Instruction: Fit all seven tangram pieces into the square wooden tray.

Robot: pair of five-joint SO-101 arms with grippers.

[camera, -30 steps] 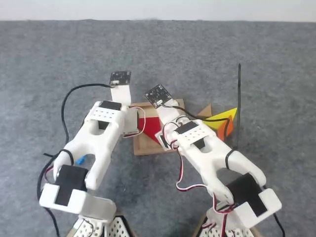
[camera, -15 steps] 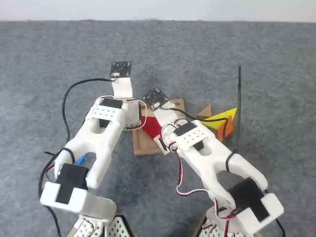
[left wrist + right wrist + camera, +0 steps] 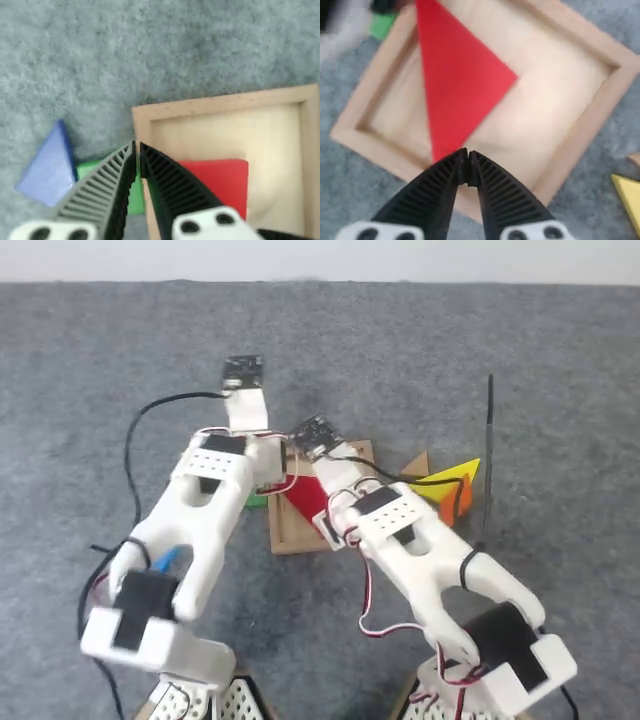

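Over the last second the left arm (image 3: 205,510) has stretched a little farther out from its base. That has uncovered a small flat green piece (image 3: 257,500) lying on the carpet just outside the shallow square wooden tray (image 3: 215,98), on that arm's side. The right arm (image 3: 420,550) has hardly moved. The tray and the large flat red triangle (image 3: 455,85) on its floor sit about where they did. The left gripper (image 3: 137,146) has its ribbed fingers drawn almost together, with only a sliver between the tips, and holds nothing. Its tips hang over the tray's rim close to a corner, with the green piece and a flat blue triangle (image 3: 47,172) on the carpet just outside. The right gripper (image 3: 468,152) has its fingers pressed tip to tip, also empty, above the narrow corner of the red triangle inside the tray. Whether it touches the piece cannot be told. On the tray's other side a flat yellow triangle (image 3: 452,478), a small orange piece (image 3: 463,502) and a plain wood-coloured triangle (image 3: 415,462) lie close together on the carpet. A loop of the right arm's black cable sticks out just past them. The grey carpet (image 3: 560,360), short-piled, covers the whole tabletop, and a strip of pale wall (image 3: 320,258) runs along its far edge.
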